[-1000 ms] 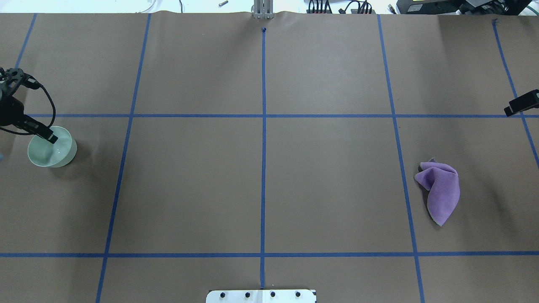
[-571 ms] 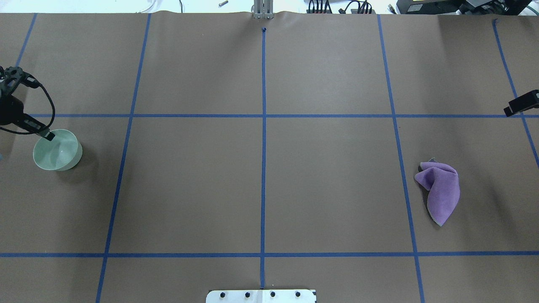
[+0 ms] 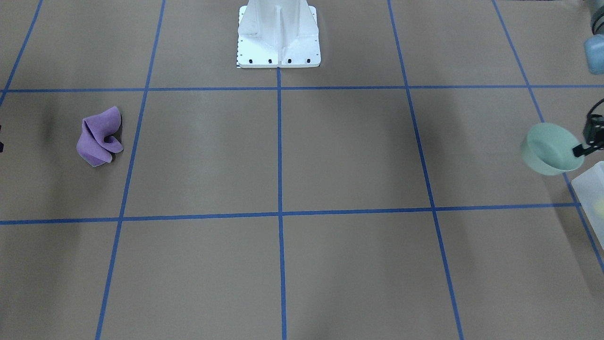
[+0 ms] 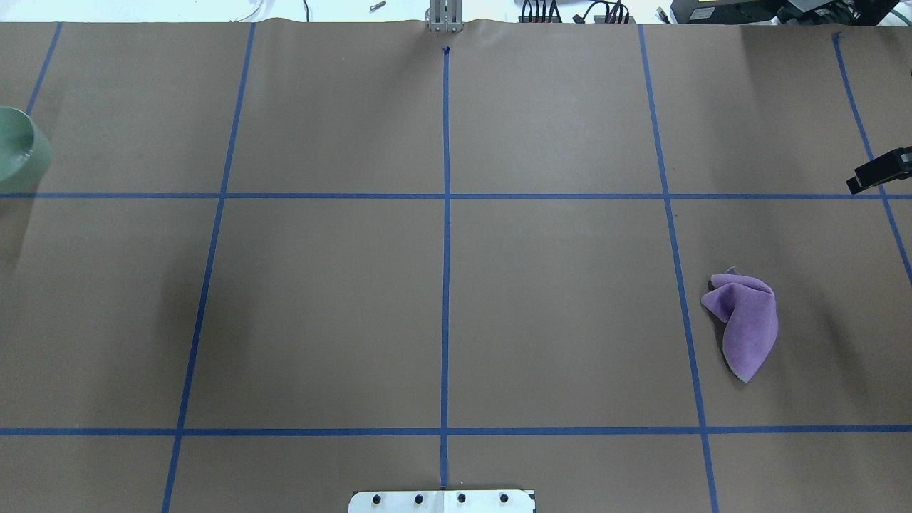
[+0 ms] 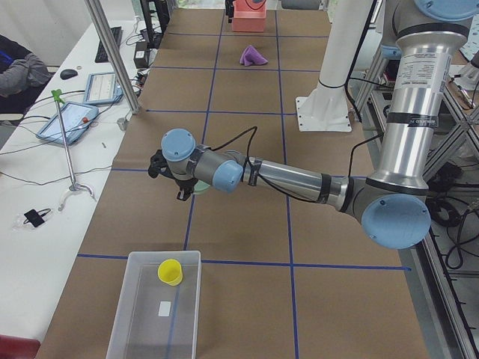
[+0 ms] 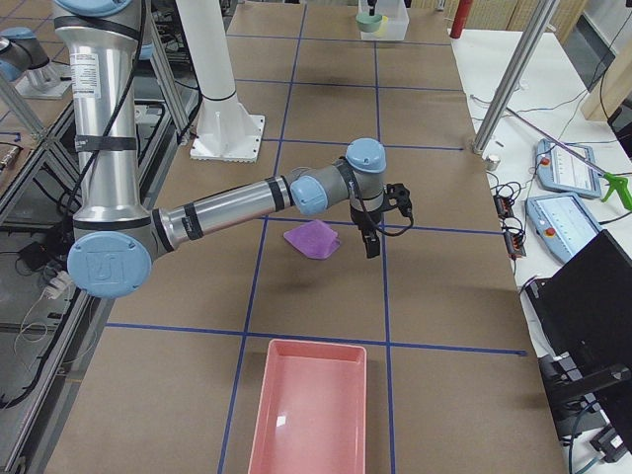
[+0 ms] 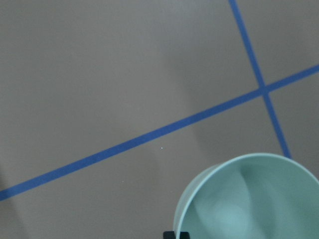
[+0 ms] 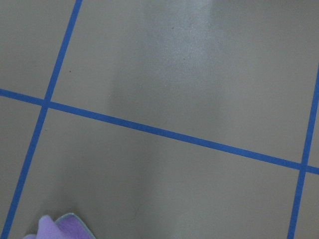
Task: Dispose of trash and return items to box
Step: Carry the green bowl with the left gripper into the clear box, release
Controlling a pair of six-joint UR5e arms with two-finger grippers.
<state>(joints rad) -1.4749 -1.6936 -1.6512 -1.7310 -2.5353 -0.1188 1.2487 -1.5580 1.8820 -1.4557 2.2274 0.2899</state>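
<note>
Exterior front-facing shows smooth round bowl, frosted box.

Bright, even light from above; soft shadows smear the paper, darkest toward its left and right edges. Pale glare near the right wrist view's top edge; the bowl looks soft

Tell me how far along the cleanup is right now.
Done: the bright yellow plastic tumbler cup sits inside the frosted translucent plastic box. In hand: the left gripper grips the pale mint-green round bowl by its rim, beside the box but not yet in it. Left: boxing the bowl, and probably dealing with the crumpled purple cloth, which lies loose near the right gripper.
</note>
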